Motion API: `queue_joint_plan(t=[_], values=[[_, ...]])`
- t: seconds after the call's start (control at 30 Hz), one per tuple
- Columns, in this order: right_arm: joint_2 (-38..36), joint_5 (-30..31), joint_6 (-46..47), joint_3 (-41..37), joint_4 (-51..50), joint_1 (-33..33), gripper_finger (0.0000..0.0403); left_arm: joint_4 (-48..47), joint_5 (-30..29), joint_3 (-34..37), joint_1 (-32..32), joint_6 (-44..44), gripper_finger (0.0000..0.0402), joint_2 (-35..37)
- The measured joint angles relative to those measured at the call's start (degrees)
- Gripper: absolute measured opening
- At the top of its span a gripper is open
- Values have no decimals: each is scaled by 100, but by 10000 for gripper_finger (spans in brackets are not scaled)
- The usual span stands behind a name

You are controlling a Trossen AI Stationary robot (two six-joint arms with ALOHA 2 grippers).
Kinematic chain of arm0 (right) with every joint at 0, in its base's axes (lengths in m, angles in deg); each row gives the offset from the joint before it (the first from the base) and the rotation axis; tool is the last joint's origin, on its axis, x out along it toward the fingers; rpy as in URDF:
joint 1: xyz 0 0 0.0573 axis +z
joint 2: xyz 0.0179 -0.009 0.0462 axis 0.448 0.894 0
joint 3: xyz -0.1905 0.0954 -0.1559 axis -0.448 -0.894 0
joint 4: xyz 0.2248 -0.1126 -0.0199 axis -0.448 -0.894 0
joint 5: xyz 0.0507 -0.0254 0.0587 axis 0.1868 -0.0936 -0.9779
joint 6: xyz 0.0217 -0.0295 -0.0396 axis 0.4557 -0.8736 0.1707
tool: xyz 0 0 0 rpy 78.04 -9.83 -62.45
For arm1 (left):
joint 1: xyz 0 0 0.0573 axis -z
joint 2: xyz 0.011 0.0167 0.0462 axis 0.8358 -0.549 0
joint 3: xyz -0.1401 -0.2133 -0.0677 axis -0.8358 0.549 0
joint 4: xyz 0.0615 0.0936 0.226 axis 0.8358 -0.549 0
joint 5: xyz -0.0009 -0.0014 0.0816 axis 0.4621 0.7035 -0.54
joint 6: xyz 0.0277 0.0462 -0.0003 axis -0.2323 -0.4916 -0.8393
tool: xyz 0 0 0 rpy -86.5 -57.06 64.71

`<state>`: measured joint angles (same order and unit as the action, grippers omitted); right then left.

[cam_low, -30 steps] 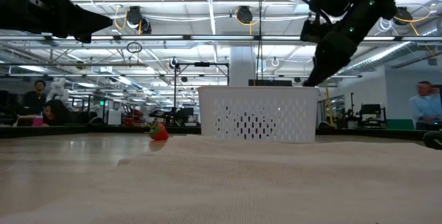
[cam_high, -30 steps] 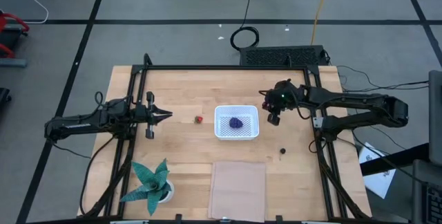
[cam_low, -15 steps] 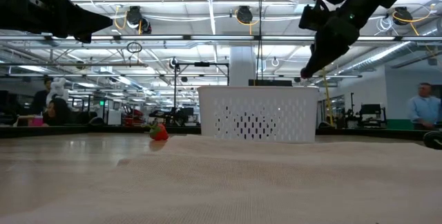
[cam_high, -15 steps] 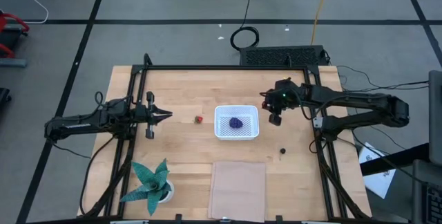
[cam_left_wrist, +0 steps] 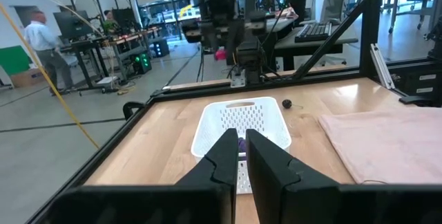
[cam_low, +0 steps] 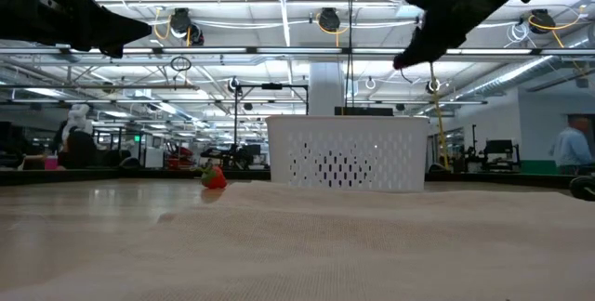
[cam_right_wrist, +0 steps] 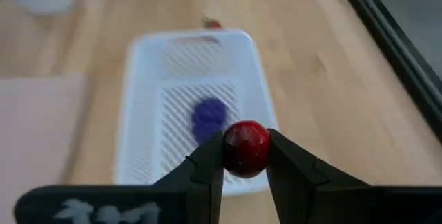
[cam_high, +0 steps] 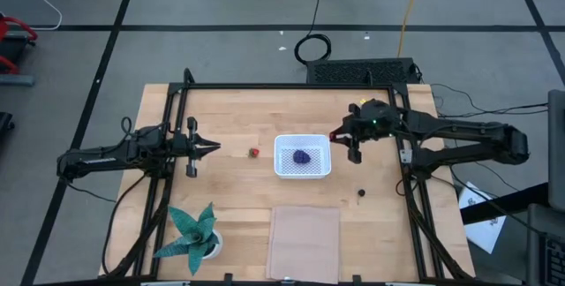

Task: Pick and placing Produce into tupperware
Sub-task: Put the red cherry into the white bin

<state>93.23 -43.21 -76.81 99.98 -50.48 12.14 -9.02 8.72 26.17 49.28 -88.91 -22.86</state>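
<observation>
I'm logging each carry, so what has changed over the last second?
The right gripper, shut on a dark red ball, has risen and swung its fingers toward the white container. The ball is not yet let go. The left gripper, purple lump, red piece and the other ball stayed put.

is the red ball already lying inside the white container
No, the red ball is clamped between the right gripper fingers above the white container, where only the purple lump lies.
</observation>
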Motion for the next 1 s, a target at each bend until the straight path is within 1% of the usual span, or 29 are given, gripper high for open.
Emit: queue_joint_plan(t=[0.23,0.4,0.47,0.57,0.63,0.77,1.0], values=[[-130,-103,-37,0,246,329,82,-40,1,0,0,-1,33,1],[-194,-111,38,-14,496,378,82,-43,0,0,2,-2,33,2],[-231,-152,58,-154,887,378,82,-43,2,0,0,-2,33,2],[-312,-412,52,-508,1550,371,82,-43,0,0,1,-1,33,2],[-368,-431,57,-721,1830,373,82,-43,1,0,2,-1,33,1],[-497,-429,61,-1044,1985,371,82,-43,2,0,0,-2,33,2],[-735,-434,187,-1519,2632,371,82,-41,2,0,2,-7,33,2]])
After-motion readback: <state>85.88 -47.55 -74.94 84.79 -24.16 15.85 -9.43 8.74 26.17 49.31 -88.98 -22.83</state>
